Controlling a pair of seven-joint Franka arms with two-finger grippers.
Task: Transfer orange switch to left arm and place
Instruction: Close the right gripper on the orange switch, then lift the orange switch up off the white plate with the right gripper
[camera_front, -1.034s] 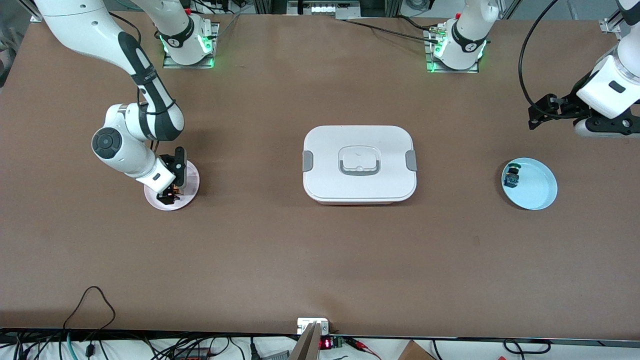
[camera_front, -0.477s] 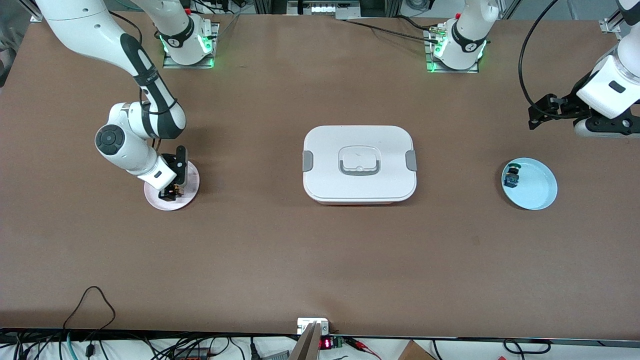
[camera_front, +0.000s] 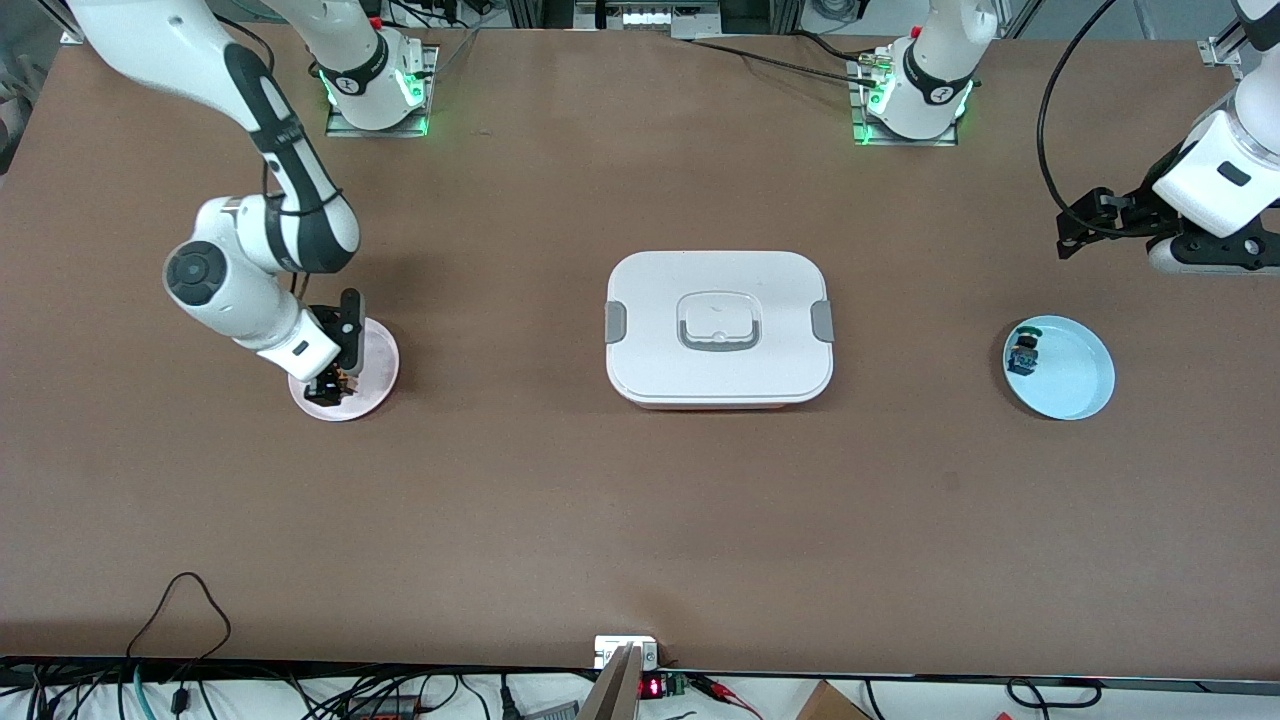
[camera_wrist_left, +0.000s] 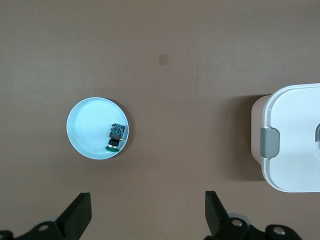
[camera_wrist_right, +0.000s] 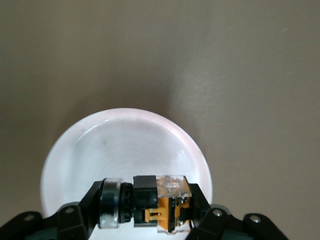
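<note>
front view: high, facing the arm bases, looks down on whole tabletop (camera_front: 640, 520)
left wrist view: high over tabletop, straight down; sees blue plate (camera_wrist_left: 85, 131) and box (camera_wrist_left: 295, 137) edge, both shared with front view
right wrist view: very close, down onto pink plate (camera_wrist_right: 125, 145), also in front view

The white jointed right arm bends down steeply, its black two-finger right gripper (camera_front: 335, 381) clamped on a small load. The white left arm waits, its black left gripper (camera_wrist_left: 147, 217) spread wide, hovering.
</note>
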